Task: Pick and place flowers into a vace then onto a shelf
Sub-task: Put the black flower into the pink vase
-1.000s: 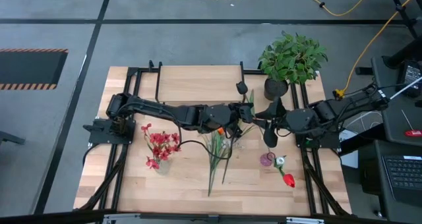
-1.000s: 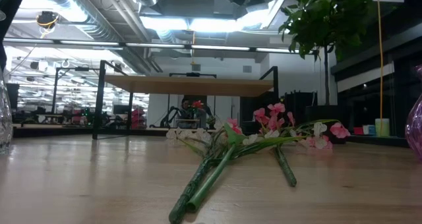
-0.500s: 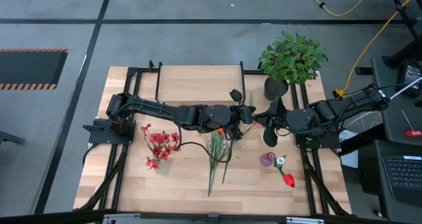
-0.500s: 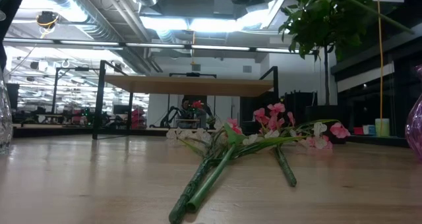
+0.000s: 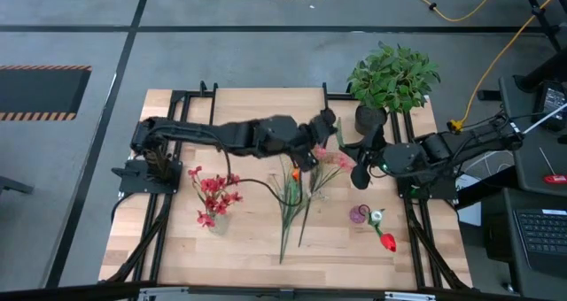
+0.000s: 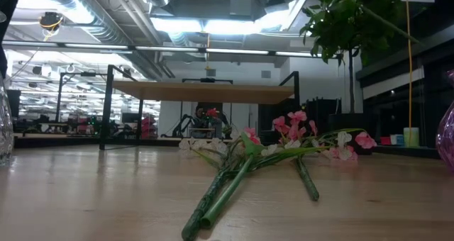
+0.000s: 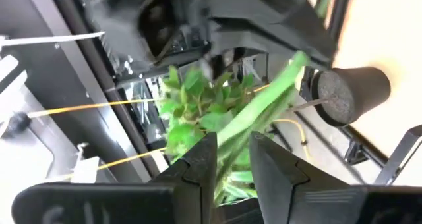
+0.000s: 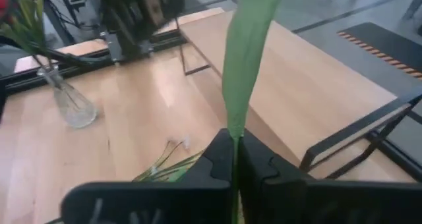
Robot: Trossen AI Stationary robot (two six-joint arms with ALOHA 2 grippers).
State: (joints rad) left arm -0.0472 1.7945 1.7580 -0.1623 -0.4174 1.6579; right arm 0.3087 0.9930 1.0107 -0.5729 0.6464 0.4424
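1. Glass vase (image 5: 215,219) at the table's left already holds red blooms; a second, purple vase (image 5: 359,214) stands toward the right with a red flower (image 5: 387,242) lying beside it.
2. Left gripper (image 5: 324,126) reaches across to mid-table, raised above the loose flowers (image 5: 292,204). Its wrist view shows the fingers (image 7: 201,165) parted narrowly, with a green stem (image 7: 264,109) running between them; whether they press it I cannot tell.
3. Right gripper (image 5: 361,159) sits just beside the left one, near the black pot (image 5: 369,118) of the bushy plant (image 5: 392,73). Its jaws are clamped tight on the green stem (image 8: 242,59), which rises straight out of them.
4. Shelf (image 5: 266,113) runs along the table's far edge, bare on top.
5. Judgement: this looks like a hand-over, stem passing to the right arm. To do it well, the left fingers should clear the stem fully before either arm pulls away, so the bloom is not dragged or bent.
6. Then keep the stem upright and lower its cut end into a vase mouth.
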